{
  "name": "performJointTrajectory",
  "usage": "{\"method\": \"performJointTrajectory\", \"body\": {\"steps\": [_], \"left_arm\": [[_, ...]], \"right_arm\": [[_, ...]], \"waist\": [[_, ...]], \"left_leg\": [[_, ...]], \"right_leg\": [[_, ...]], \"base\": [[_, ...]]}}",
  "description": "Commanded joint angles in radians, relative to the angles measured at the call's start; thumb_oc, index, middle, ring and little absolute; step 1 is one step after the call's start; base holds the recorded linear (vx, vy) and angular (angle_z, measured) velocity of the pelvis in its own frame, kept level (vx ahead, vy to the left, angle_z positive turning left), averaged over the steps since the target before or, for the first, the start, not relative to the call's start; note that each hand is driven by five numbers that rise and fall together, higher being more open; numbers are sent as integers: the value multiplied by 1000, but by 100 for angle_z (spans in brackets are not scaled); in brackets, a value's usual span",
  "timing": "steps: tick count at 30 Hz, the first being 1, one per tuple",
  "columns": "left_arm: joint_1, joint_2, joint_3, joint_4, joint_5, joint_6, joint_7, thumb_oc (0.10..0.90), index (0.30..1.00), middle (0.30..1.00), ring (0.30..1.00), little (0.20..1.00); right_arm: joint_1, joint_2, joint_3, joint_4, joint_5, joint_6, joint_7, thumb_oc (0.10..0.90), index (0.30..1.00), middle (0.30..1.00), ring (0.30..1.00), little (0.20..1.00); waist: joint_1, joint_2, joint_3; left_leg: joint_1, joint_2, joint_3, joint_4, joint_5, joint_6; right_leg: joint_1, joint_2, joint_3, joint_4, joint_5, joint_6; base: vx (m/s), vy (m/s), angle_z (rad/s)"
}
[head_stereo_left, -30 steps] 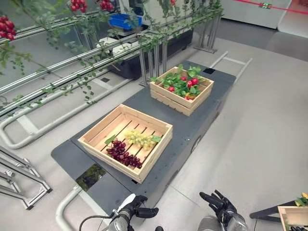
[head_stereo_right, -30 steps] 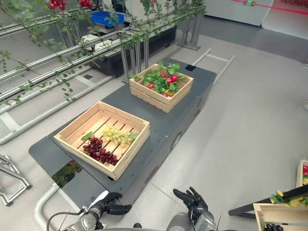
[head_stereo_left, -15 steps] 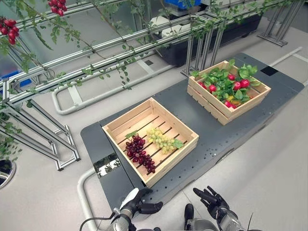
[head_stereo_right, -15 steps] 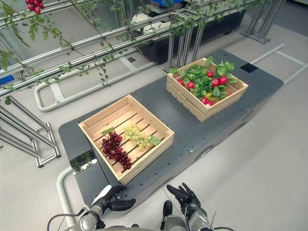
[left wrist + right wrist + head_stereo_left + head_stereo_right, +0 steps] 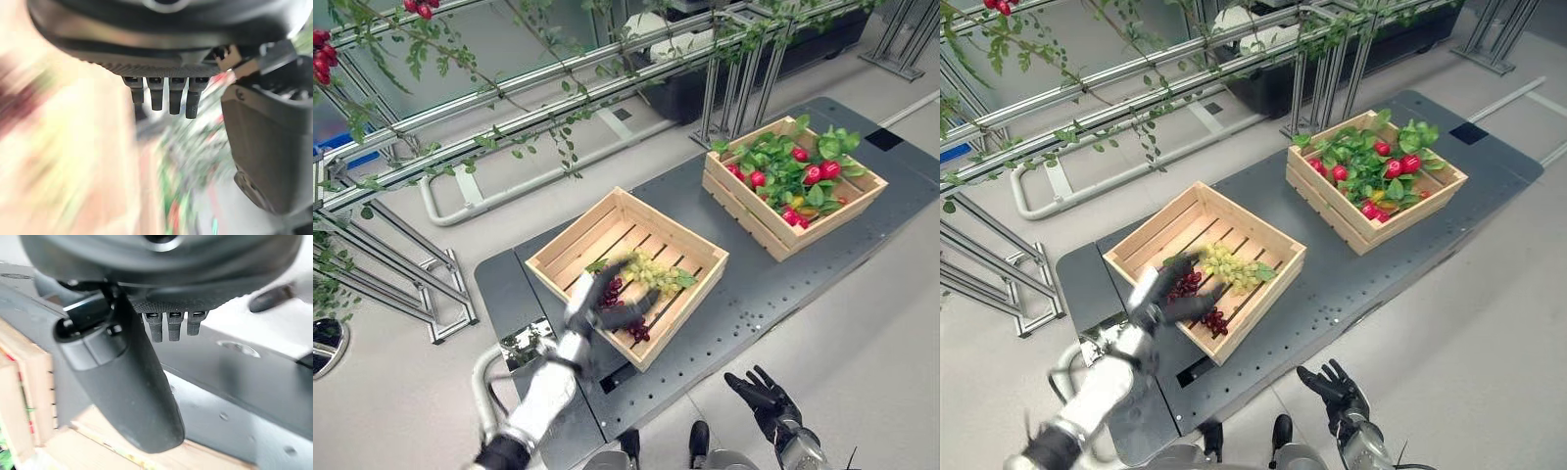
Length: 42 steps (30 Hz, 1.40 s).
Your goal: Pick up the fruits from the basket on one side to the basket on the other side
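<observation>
The left hand [image 5: 607, 299] is out over the near wooden crate [image 5: 570, 247], fingers spread and straight, hovering above the dark purple grapes [image 5: 636, 331] with nothing in its hold. Green grapes [image 5: 651, 270] lie just beside the purple bunch, toward the middle of that crate, both on its slatted bottom. The crate stands at the left end of the dark grey platform [image 5: 773, 284]. At the platform's far right end stands the second crate [image 5: 759, 211], packed with green leaves and red fruits [image 5: 822, 172], well apart from the first. Down at the platform's near edge the right hand [image 5: 764, 397] hangs low, fingers splayed wide, holding nothing. Metal rails with leafy vines [image 5: 509, 122] run behind the platform.
</observation>
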Motion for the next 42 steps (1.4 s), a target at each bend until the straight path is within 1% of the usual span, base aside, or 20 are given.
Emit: {"method": "performJointTrajectory", "body": {"steps": [1, 3, 4, 8, 12, 13, 15, 16, 17, 20, 24, 26, 28, 29, 30, 31, 33, 35, 39, 42], "left_arm": [[-141, 96, 59, -36, 125, -14, 213, 800, 900, 900, 900, 900], [-170, 135, 66, -18, 229, 25, 285, 800, 900, 900, 900, 900], [-201, 192, 58, 8, 280, 51, 319, 800, 900, 900, 900, 900], [-212, 234, 47, 38, 357, 89, 374, 800, 900, 900, 900, 900], [-220, 296, 15, 76, 536, 187, 460, 800, 900, 900, 900, 900], [-231, 320, -7, 83, 592, 225, 452, 800, 900, 900, 900, 900], [-252, 342, -40, 94, 629, 245, 443, 800, 900, 900, 900, 900], [-293, 390, -93, 102, 677, 274, 413, 800, 900, 900, 900, 900], [-300, 394, -101, 104, 687, 275, 410, 800, 900, 900, 900, 900], [-422, 460, -242, 135, 769, 282, 336, 800, 900, 900, 900, 900], [-567, 495, -375, 176, 839, 276, 289, 800, 900, 900, 900, 900], [-620, 504, -417, 195, 855, 268, 282, 800, 900, 900, 900, 900], [-742, 504, -516, 251, 888, 264, 283, 800, 900, 900, 900, 900], [-754, 503, -526, 258, 891, 263, 283, 800, 900, 900, 900, 900], [-797, 507, -557, 279, 901, 259, 286, 800, 900, 900, 900, 900], [-864, 503, -601, 318, 922, 254, 282, 800, 900, 900, 900, 900], [-916, 502, -634, 335, 918, 258, 271, 800, 900, 900, 900, 900], [-1008, 488, -686, 385, 925, 250, 264, 800, 900, 900, 900, 900], [-1084, 465, -732, 435, 947, 234, 231, 800, 900, 900, 900, 900], [-1111, 455, -760, 459, 988, 217, 191, 800, 900, 900, 900, 900]], "right_arm": [[-41, -19, 1, -41, 13, -30, 26, 800, 900, 900, 900, 900], [-40, -27, 3, -29, 14, -28, 33, 800, 900, 900, 900, 900], [-37, -36, 6, -11, 20, -28, 45, 800, 900, 900, 900, 900], [-22, -45, 0, 17, 14, -29, 77, 800, 900, 900, 900, 900], [-2, -66, -19, 42, -9, -23, 107, 800, 900, 900, 900, 900], [-1, -77, -23, 46, -19, -19, 109, 800, 900, 900, 900, 900], [-6, -88, -27, 53, -30, -17, 112, 800, 900, 900, 900, 900], [-16, -112, -31, 50, -37, -3, 113, 800, 900, 900, 900, 900], [-17, -114, -32, 49, -38, -1, 113, 800, 900, 900, 900, 900], [-61, -162, -30, 55, -46, 14, 114, 800, 900, 900, 900, 900], [-133, -203, -31, 65, -36, 31, 112, 800, 900, 900, 900, 900], [-157, -213, -29, 74, -27, 31, 115, 800, 900, 900, 900, 900], [-213, -229, -12, 79, 11, 21, 112, 800, 900, 900, 900, 900], [-218, -229, -12, 80, 14, 21, 111, 800, 900, 900, 900, 900], [-238, -231, -11, 82, 24, 22, 113, 800, 900, 900, 900, 900], [-270, -231, -3, 83, 49, 23, 111, 800, 900, 900, 900, 900], [-290, -227, -2, 88, 60, 23, 114, 800, 900, 900, 900, 900], [-331, -219, 11, 86, 85, 24, 110, 800, 900, 900, 900, 900], [-380, -213, 17, 91, 94, 20, 109, 800, 900, 900, 900, 900], [-407, -210, 26, 86, 93, 20, 103, 800, 900, 900, 900, 900]], "waist": [[-12, -11, -19], [-16, -6, -15], [-22, 0, -15], [-30, 5, -22], [-42, 15, -32], [-47, 20, -34], [-51, 27, -31], [-58, 34, -22], [-58, 35, -20], [-76, 54, 12], [-92, 60, 71], [-95, 57, 92], [-103, 34, 155], [-101, 32, 156], [-101, 21, 175], [-102, -2, 205], [-101, -17, 222], [-101, -45, 256], [-105, -60, 289], [-107, -66, 293]], "left_leg": [[-19, -16, -17, 39, -83, -29], [-22, -18, -19, 37, -82, -30], [-20, -19, -20, 30, -80, -32], [-8, -21, -13, 20, -83, -32], [6, -21, -6, 16, -84, -33], [8, -20, 0, 19, -85, -35], [6, -18, 5, 26, -85, -37], [-1, -17, 10, 44, -86, -40], [-2, -17, 10, 48, -87, -40], [-35, -22, 25, 100, -98, -43], [-101, -30, 36, 170, -110, -44], [-131, -27, 48, 204, -118, -42], [-230, -19, 62, 329, -148, -35], [-241, -18, 63, 341, -153, -34], [-277, -11, 67, 381, -162, -31], [-336, 0, 75, 452, -184, -24], [-378, 6, 74, 489, -191, -20], [-448, 26, 83, 558, -211, -10], [-506, 44, 83, 603, -219, -6], [-544, 53, 82, 611, -216, -7]], "right_leg": [[-38, -87, -33, 131, -105, -3], [-42, -87, -33, 133, -109, -4], [-39, -85, -32, 129, -109, -6], [-27, -80, -27, 112, -109, -5], [-11, -77, -18, 101, -111, -3], [-9, -77, -17, 104, -114, -3], [-11, -79, -14, 110, -116, -3], [-15, -81, -10, 121, -118, -5], [-15, -81, -10, 123, -119, -5], [-46, -87, -2, 154, -129, -8], [-111, -92, 12, 211, -138, -13], [-142, -95, 14, 237, -142, -15], [-241, -106, 21, 335, -151, -24], [-252, -107, 22, 346, -155, -25], [-290, -111, 25, 386, -160, -28], [-349, -115, 27, 452, -171, -30], [-389, -113, 30, 484, -172, -31], [-461, -113, 32, 556, -182, -27], [-520, -103, 40, 599, -179, -21], [-558, -95, 45, 603, -172, -15]], "base": [[13, 40, 14], [22, 49, 18], [27, 38, 10], [31, 39, 1], [32, 54, -2], [38, 80, -2], [15, 72, -1], [4, 66, -2], [-8, 94, -3], [-55, 101, -4], [-122, 82, -10], [-184, 55, -13], [-255, 9, -8], [-173, -14, -9], [-193, -40, -7], [-234, -64, -1], [-165, -63, 8], [-176, -74, 8], [-106, -26, 1], [-71, -6, -4]]}}
